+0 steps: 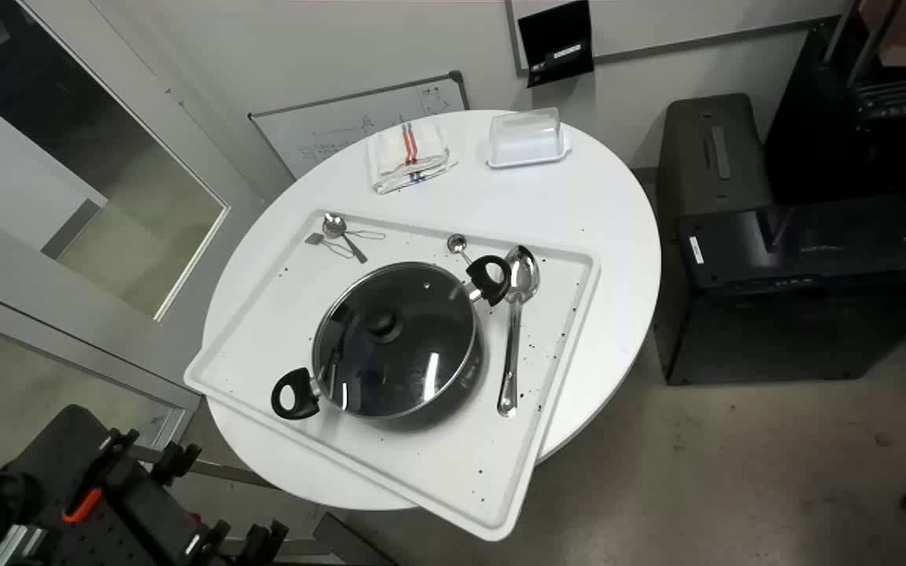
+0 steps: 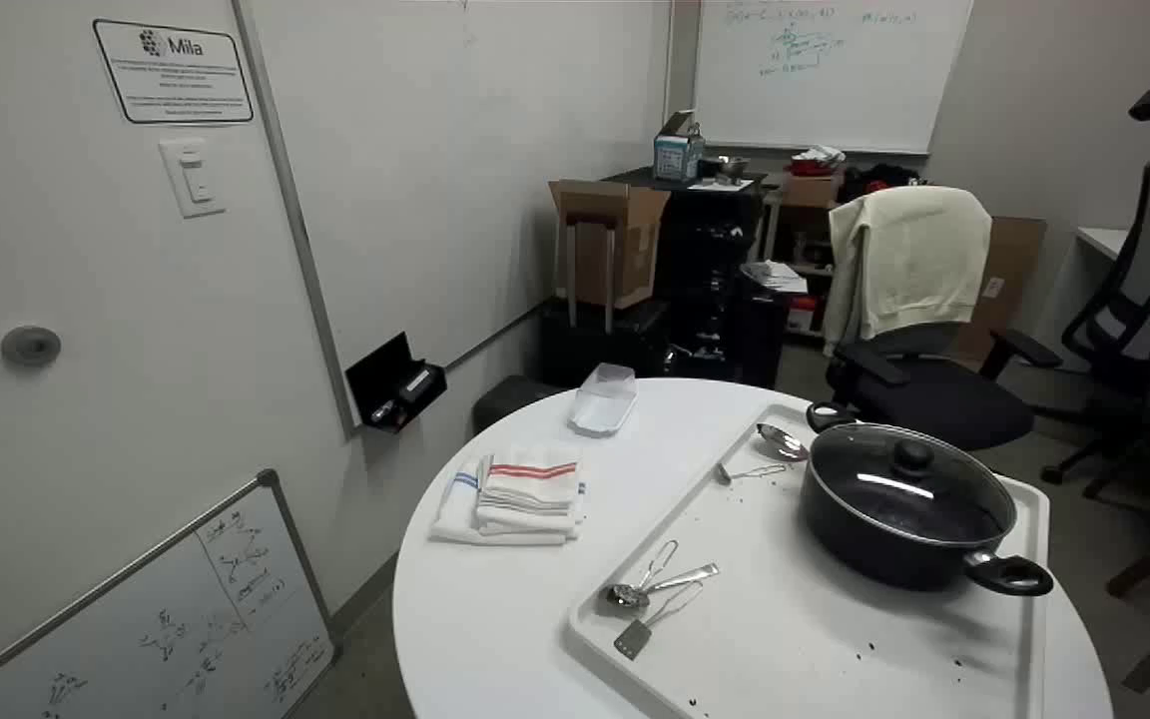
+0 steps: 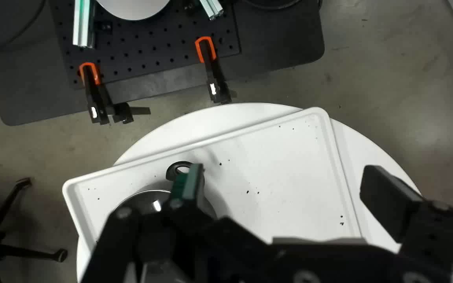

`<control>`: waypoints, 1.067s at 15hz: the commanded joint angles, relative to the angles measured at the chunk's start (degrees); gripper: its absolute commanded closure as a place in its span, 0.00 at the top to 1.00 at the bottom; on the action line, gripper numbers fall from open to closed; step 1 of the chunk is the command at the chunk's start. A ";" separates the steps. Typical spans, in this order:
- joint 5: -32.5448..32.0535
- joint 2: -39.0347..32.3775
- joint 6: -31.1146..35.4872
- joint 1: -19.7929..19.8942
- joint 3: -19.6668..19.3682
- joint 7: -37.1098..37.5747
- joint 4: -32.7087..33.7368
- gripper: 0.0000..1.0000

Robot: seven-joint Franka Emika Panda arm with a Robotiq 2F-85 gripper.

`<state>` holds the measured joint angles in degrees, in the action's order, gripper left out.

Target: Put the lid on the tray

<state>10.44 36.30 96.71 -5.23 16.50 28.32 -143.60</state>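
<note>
Glass lid (image 1: 399, 351) sat on the black two-handled pan (image 2: 869, 549), not yet on the white tray (image 1: 429, 475) itself. Gripper (image 3: 283, 188) stood with jaws spread wide, holding nothing. Judged risks, sides as in an exterior view: an off-centre pinch might let the rounded knob (image 2: 912, 457) slip; lowering too far right could catch the large metal spoon (image 1: 511, 346) and leave a tilt; load on the near corner, overhanging the round table (image 1: 627, 259), might rock the tray.

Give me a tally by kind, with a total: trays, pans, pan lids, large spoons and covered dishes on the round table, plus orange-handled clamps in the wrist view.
Tray: 1
Pan: 1
Pan lid: 1
Large spoon: 1
Covered dish: 1
Orange-handled clamps: 2
Total: 7
</note>
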 commanded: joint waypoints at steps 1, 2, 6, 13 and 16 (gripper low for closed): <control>-0.08 -0.04 -0.06 -0.12 -0.12 0.05 0.07 1.00; -0.08 -0.04 -0.06 -0.12 -0.12 0.05 0.07 1.00; -0.05 -0.22 0.39 0.00 -0.20 0.03 0.08 1.00; -1.79 -6.07 6.33 3.03 -1.93 -0.65 0.95 1.00; -3.23 -10.44 9.66 4.69 -3.75 -1.09 1.86 1.00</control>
<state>8.90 30.77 103.73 -1.76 14.56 28.09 -143.58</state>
